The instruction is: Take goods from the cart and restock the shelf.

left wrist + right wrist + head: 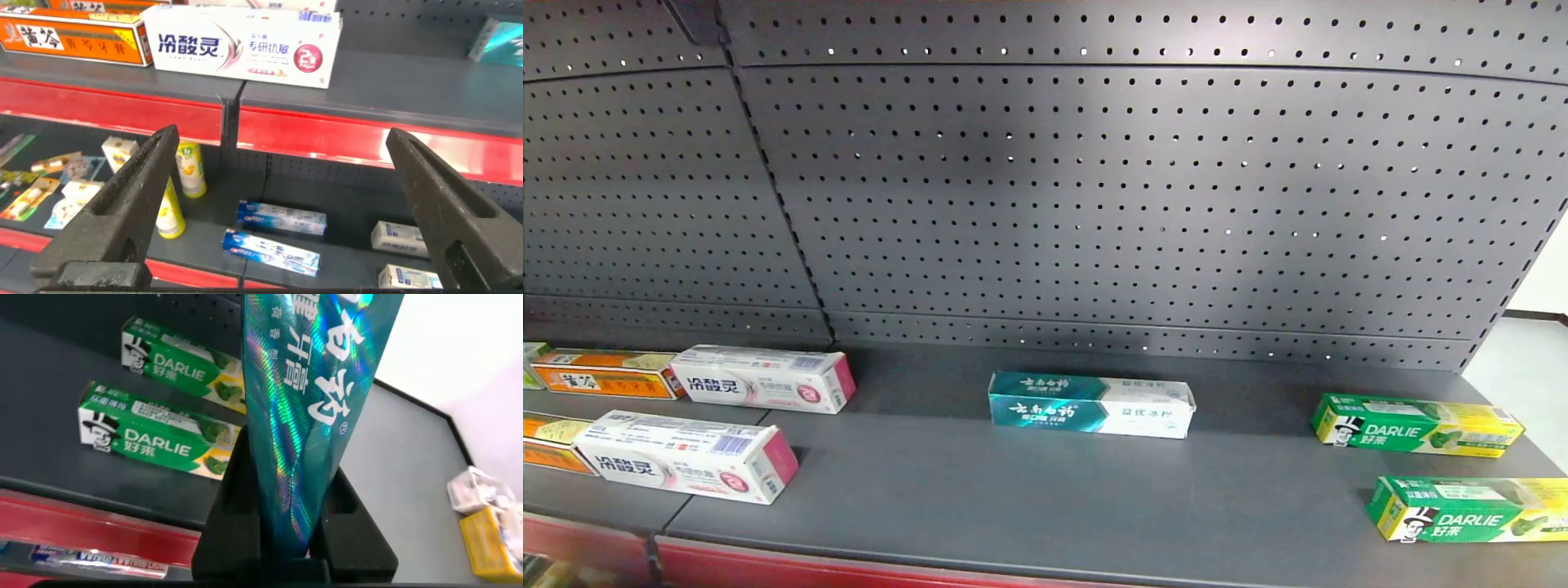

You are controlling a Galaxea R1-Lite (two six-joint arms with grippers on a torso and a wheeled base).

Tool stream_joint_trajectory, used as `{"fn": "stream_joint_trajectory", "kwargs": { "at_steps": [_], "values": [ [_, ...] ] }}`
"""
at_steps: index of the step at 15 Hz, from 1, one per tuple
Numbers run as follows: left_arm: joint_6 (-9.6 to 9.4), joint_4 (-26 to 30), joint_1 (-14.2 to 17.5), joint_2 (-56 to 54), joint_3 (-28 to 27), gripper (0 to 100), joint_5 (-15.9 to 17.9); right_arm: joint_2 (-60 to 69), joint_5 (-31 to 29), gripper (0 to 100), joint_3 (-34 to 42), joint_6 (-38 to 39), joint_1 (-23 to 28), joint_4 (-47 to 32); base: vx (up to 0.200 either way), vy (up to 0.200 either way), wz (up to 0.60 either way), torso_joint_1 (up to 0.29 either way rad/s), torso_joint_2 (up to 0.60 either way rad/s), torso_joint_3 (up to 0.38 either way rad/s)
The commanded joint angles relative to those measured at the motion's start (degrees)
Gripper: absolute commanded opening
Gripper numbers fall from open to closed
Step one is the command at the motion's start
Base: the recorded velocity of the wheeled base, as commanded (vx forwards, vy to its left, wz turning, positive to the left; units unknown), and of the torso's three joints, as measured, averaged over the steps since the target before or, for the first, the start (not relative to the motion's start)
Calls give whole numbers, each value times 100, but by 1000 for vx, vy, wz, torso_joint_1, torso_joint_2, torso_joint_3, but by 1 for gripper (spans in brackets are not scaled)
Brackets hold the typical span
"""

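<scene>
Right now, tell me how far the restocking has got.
Done: the shelf holds one teal box in the middle, two green boxes at right, two white-and-pink boxes at left. In hand: the right hand is shut on a second teal box. The left hand is open, empty. Left: set the second teal box down, likely in the bare spot in front of its match.

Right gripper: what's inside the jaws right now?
A teal, iridescent toothpaste box stands clamped in the right gripper. Its bottom end is buried in the gripper and its top runs out of the picture, so neither end can be checked.
</scene>
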State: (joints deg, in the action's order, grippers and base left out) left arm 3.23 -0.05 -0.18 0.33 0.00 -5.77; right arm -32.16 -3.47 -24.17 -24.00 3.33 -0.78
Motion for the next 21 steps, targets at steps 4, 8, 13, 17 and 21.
{"fn": "stream_joint_trajectory", "kwargs": {
  "at_steps": [4,8,13,17,21],
  "values": [
    [2,-4,1,2,0,100,-3,263,5,0,167,282,36,-1,0,0,0,0,0,0],
    [2,-4,1,2,0,100,-3,729,5,0,519,449,318,-10,0,0,0,0,0,0],
    [2,-4,1,2,0,100,-3,1678,-22,0,1073,915,660,-63,0,0,0,0,0,0],
    [2,-4,1,2,0,100,-3,2355,-382,0,1407,959,669,-142,0,0,0,0,0,0],
    [2,-4,1,2,0,100,-3,2284,-1683,0,1943,1214,203,588,0,0,0,0,0,0]
  ]
}}
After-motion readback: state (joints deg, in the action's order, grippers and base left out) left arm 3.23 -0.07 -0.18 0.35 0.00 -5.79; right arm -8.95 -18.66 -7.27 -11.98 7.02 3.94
